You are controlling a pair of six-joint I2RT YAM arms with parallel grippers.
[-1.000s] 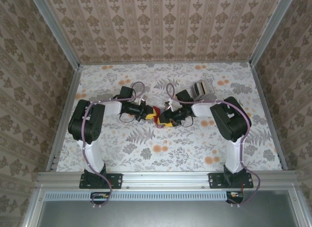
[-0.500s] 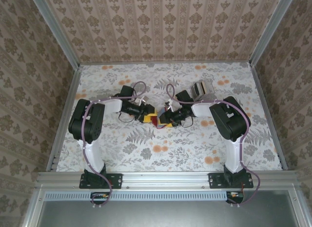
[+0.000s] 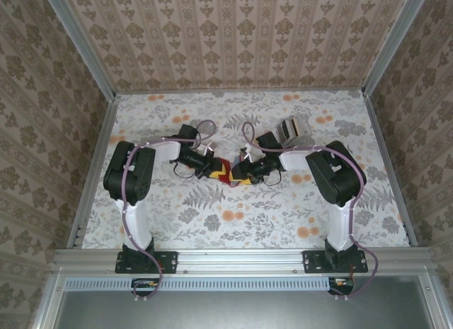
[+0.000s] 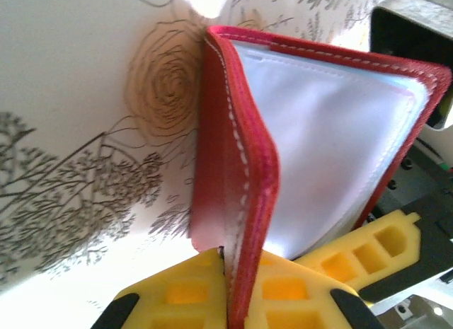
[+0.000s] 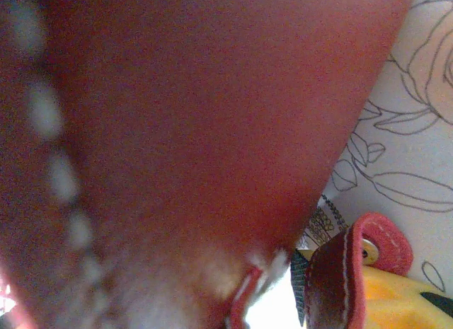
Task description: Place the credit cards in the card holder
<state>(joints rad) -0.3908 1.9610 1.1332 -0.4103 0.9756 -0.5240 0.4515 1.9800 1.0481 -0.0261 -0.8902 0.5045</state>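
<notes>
The card holder (image 4: 241, 166) is a red wallet standing open like a book above the floral table. White-clear inner sleeves (image 4: 325, 145) show between its covers. My left gripper (image 4: 230, 290) is shut on the lower edge of the left cover, its yellow pads pressed on both sides. In the top view the left gripper (image 3: 214, 168) and right gripper (image 3: 241, 175) meet at the card holder (image 3: 225, 172) mid-table. The card holder's red cover (image 5: 177, 131) lies very close in the right wrist view, its snap tab (image 5: 364, 251) beside one yellow finger (image 5: 396, 304). The credit cards are out of view.
A clear plastic box (image 3: 294, 129) with dark and tan stripes stands at the back right, just behind the right arm. Patterned walls and aluminium rails (image 3: 92, 173) close in the floral table (image 3: 233, 223). Purple cables loop over both arms.
Both grippers have stayed about where they were with the card holder between them, and it has shifted slightly left. Less of the yellow pads shows from above.
</notes>
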